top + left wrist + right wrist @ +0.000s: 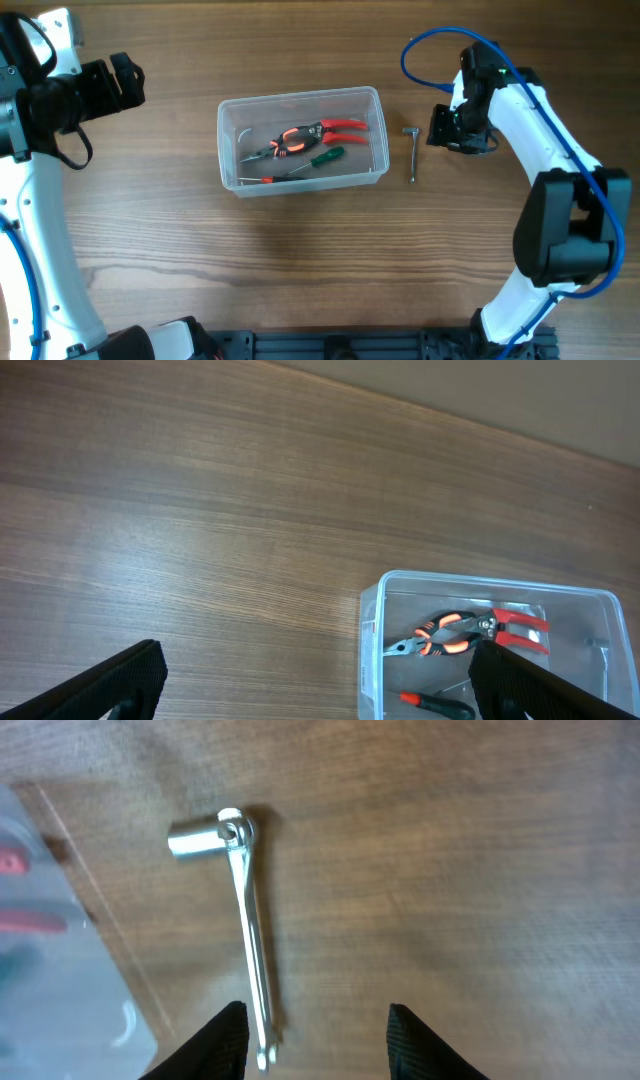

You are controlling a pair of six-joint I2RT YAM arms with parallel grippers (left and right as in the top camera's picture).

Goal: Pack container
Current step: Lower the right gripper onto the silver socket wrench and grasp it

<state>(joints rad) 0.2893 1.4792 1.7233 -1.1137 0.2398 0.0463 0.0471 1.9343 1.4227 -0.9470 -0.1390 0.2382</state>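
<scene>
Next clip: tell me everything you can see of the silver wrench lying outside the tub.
The silver wrench looks like shiny bare metal: a slim, straight handle with a short cylindrical socket head set crosswise at its far end. It lies flat on the wooden table, just right of the container and clear of it, handle roughly parallel to its short side. The right claw is part open, to the right of the wrench; only the table visibly touches it.

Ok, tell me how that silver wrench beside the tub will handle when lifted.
Shiny bare metal, so the wrench is probably stiff, dense and slippery. Its socket head looks pinned on a pivot, so it may swing when lifted.
</scene>
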